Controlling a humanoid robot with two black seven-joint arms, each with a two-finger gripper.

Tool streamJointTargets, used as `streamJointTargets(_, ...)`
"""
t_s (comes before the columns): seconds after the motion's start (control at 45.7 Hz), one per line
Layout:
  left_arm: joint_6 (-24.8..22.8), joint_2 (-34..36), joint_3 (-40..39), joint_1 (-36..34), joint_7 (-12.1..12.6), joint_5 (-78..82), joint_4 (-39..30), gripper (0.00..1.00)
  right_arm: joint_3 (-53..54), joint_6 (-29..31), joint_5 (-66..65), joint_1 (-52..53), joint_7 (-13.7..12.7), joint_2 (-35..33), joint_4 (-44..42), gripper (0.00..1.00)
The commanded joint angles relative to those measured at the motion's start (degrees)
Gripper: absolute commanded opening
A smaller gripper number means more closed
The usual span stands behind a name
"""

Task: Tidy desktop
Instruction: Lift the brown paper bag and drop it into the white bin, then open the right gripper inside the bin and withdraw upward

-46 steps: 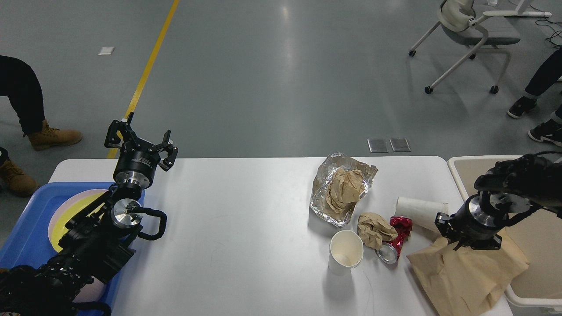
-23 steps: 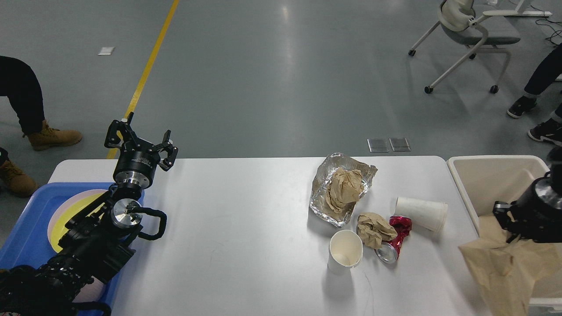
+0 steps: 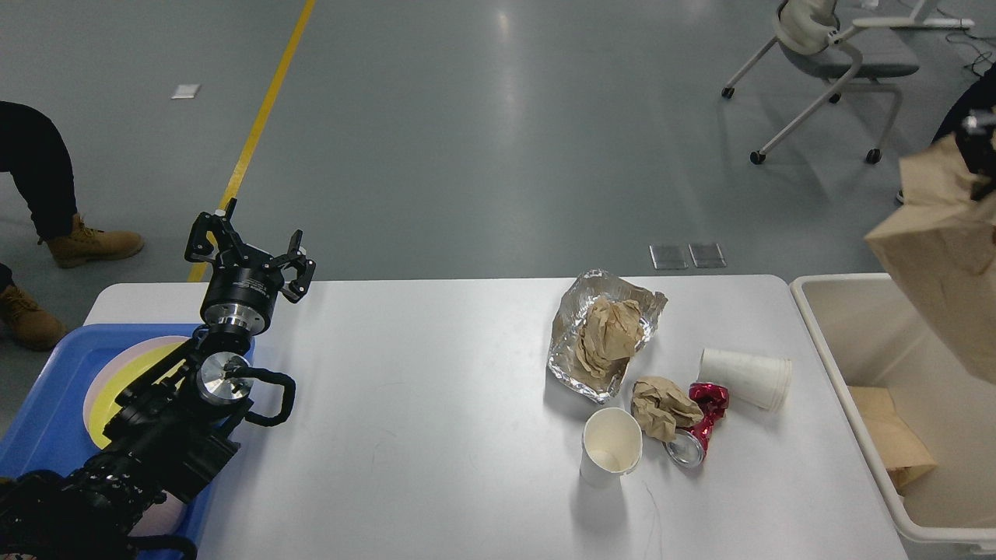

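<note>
A single camera on the robot's head looks forward and steeply down, fairly close above the white table point(image 3: 436, 404), with grey floor point(image 3: 482, 132) filling the upper half.

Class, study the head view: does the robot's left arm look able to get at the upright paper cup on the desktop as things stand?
Probably yes. The left gripper is open, and bare desktop lies between it and the upright paper cup. Whether the arm stretches that far cannot be told.
</note>
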Motion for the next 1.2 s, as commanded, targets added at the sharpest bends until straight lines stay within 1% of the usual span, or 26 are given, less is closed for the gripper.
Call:
streamJointTargets(0.0,-0.01,0.0,0.0,0.01,0.0,0.0,0.0,0.96,5.87,0.0,0.08,3.34,0.13,4.64,-0.07,0.0)
streamJointTargets(0.087,-0.01,0.0,0.0,0.01,0.0,0.0,0.0,0.96,9.21,0.0,0.34,5.01,0.31,7.36,-0.16,0.0)
streamJointTargets(0.219,-0.01,0.0,0.0,0.01,0.0,0.0,0.0,0.96,10.63,0.0,3.85,6.42,0.22,8.86,-0.51,0.0)
streamJointTargets(0.35,-0.01,0.0,0.0,0.01,0.0,0.0,0.0,0.96,10.02,0.0,4.21,6.86,-0.13,8.69,-0.95,0.0)
streamJointTargets(0.438,-0.01,0.0,0.0,0.01,0.0,0.0,0.0,0.96,6.6,0.0,2.37,5.28,-0.48,8.16,-2.26,0.0)
streamJointTargets(0.459,-0.01,0.0,0.0,0.01,0.0,0.0,0.0,0.96,3.37,0.0,0.89,3.71,-0.48,7.29,-4.62,0.0)
streamJointTargets(0.569,-0.01,0.0,0.0,0.01,0.0,0.0,0.0,0.96,-3.86,0.0,-3.43,-4.2,-0.4,2.98,-10.78,0.0)
streamJointTargets(0.656,-0.01,0.0,0.0,0.01,0.0,0.0,0.0,0.96,-6.07,0.0,-7.99,-10.44,-0.4,-0.36,-14.92,0.0)
streamJointTargets(0.787,-0.01,0.0,0.0,0.01,0.0,0.0,0.0,0.96,-6.25,0.0,-12.13,-23.96,-0.4,-5.02,-18.17,0.0)
streamJointTargets(0.809,-0.01,0.0,0.0,0.01,0.0,0.0,0.0,0.96,-6.25,-0.59,-12.22,-26.43,-0.4,-5.37,-18.7,0.0)
streamJointTargets(0.875,-0.01,0.0,0.0,0.01,0.0,0.0,0.0,0.96,-5.9,-8.13,-12.31,-34.69,-0.4,-6.08,-20.55,0.0)
streamJointTargets(0.941,-0.01,0.0,0.0,-0.07,0.0,0.0,0.0,0.96,-5.46,-14.37,-12.31,-41.55,-0.4,-6.16,-21.61,0.0)
streamJointTargets(1.094,-0.01,0.0,0.0,0.01,0.0,0.0,0.0,0.96,-1.68,-24.22,-12.31,-54.29,-0.4,-5.29,-23.27,0.0)
streamJointTargets(1.181,-0.01,0.0,0.0,-0.07,0.0,0.0,0.0,0.96,2.01,-30.12,-12.31,-63.34,-0.48,-2.48,-25.03,0.0)
